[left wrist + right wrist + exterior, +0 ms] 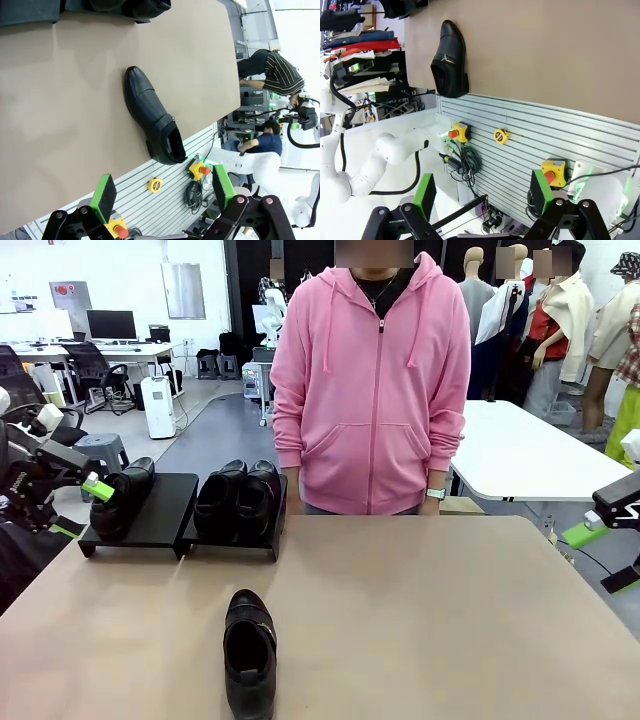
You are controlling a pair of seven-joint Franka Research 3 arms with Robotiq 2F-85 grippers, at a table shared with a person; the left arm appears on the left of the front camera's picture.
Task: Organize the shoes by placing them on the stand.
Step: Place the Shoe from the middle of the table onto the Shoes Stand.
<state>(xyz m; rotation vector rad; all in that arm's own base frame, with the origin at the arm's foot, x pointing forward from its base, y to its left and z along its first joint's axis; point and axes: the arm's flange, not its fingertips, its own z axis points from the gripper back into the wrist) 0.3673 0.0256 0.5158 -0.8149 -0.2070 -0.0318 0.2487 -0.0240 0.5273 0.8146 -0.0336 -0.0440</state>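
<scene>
Three glossy black leather slip-on shoes already sit on the low matte black slanted stand (165,502): one (122,498) on the section nearest the left hand (82,508), a pair (238,498) on the section beyond it. The fourth glossy black slip-on shoe (249,652) lies alone on the tan counter (420,620), well apart from both hands, roughly midway between them, its opening at the robot's edge. The left hand hangs beside the stand with green-padded fingers spread and nothing between them; the right hand (600,525), off the counter's right side, is likewise spread and empty. The step in hand looks like fetching the last shoe. Next, a hand must reach to it, straddle its sides, close, and carry it to the free spot beside the single shoe
</scene>
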